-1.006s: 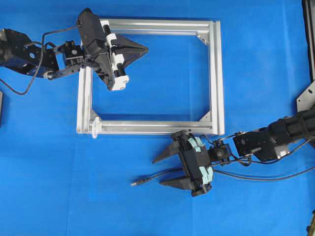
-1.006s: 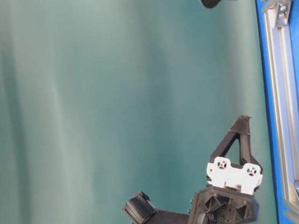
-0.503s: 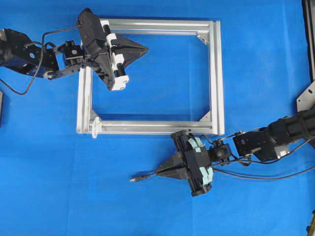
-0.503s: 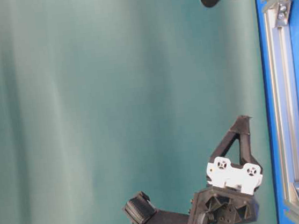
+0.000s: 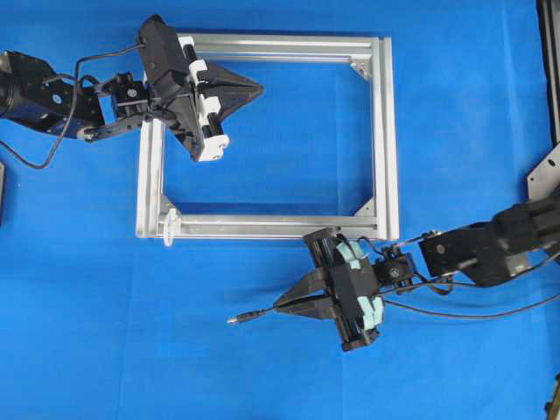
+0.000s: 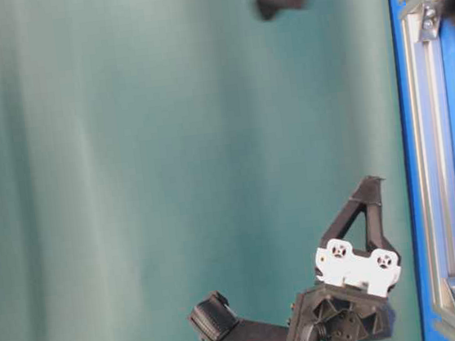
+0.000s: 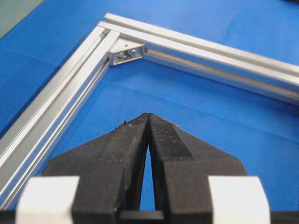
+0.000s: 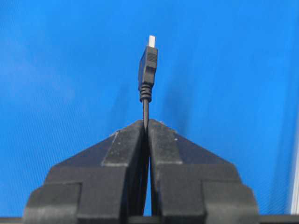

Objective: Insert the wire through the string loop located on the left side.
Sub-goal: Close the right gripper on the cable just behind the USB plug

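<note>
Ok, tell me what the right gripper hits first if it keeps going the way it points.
Probably nothing: the right gripper, shut on the wire, points left across bare blue table, passing below the string loop.

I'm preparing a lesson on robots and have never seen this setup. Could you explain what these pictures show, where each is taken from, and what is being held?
Two robot arms work over a blue table. One picture looks down from overhead, one looks from table level and appears sideways, and two come from cameras on the wrists. A silver frame lies on the table, with a tiny white string loop at its corner. The right gripper is shut on the wire, plug pointing forward. The left gripper is shut and empty, above the frame.
</note>
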### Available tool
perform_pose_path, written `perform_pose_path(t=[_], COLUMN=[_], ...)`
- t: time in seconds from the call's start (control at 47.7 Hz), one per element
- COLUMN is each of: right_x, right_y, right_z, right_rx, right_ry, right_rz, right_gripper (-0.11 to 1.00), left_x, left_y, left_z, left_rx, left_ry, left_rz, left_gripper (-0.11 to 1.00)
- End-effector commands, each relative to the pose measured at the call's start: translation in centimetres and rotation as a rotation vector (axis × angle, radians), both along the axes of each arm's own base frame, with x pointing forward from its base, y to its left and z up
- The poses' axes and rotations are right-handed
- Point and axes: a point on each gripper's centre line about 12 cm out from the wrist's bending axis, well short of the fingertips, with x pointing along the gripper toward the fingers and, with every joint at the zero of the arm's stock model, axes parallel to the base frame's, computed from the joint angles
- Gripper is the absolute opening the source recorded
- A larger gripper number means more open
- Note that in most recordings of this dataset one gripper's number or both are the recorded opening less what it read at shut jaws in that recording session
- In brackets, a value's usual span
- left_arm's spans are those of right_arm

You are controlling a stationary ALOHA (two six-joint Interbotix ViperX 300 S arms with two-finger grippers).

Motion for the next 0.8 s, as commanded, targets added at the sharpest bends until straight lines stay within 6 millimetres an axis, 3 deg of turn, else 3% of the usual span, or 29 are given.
perform_pose_path(t=[0.0, 0.168, 0.776], right_x=[0.2, -0.2, -0.1], right_y=[0.1, -0.1, -0.1], right_z=[3.1, 4.8, 4.7], right_rx=[0.014, 0.006, 0.005], right_ry=[-0.057, -0.043, -0.027], right_rz=[0.001, 0.001, -0.004], right_gripper=[0.0, 0.0, 0.0], left_x=[0.1, 0.2, 0.2], left_y=[-0.1, -0.2, -0.3], left_z=[1.2, 1.2, 1.2], left_rx=[0.008, 0.008, 0.004], left_ry=[-0.031, -0.03, -0.031], left_rz=[-0.004, -0.007, -0.01], left_gripper=[0.0, 0.0, 0.0])
